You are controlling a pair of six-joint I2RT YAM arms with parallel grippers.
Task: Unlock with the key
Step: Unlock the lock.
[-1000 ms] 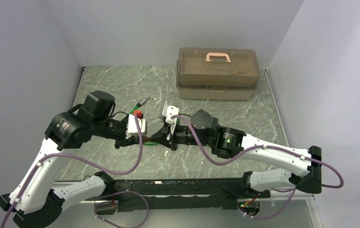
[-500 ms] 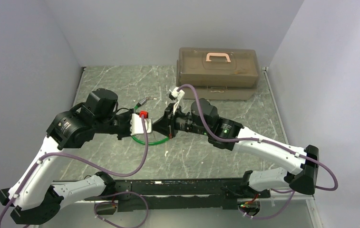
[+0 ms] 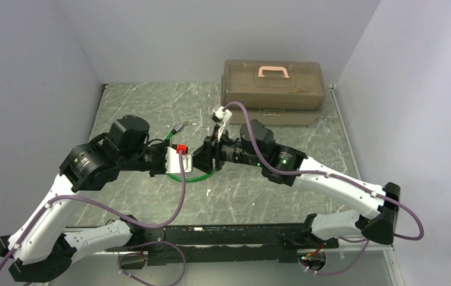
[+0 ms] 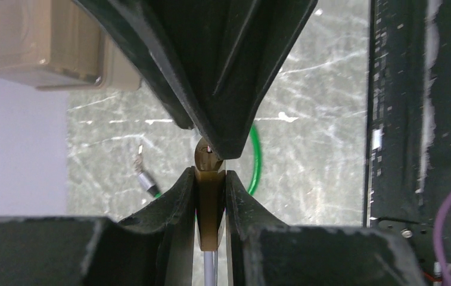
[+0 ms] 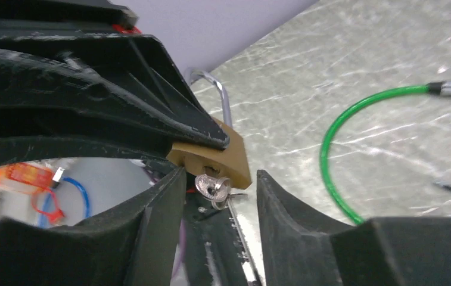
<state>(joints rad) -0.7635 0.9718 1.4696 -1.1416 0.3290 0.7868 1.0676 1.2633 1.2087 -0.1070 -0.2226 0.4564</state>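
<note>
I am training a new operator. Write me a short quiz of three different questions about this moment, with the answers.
1. True or false: the left gripper is clamped on the brass padlock.
2. Where is the key? A) held in the left gripper B) in the padlock's keyhole C) out of view
3. Fill in: the right gripper has its jaws ____, one on each side of the key.
Key: 1 true; 2 B; 3 open.
</note>
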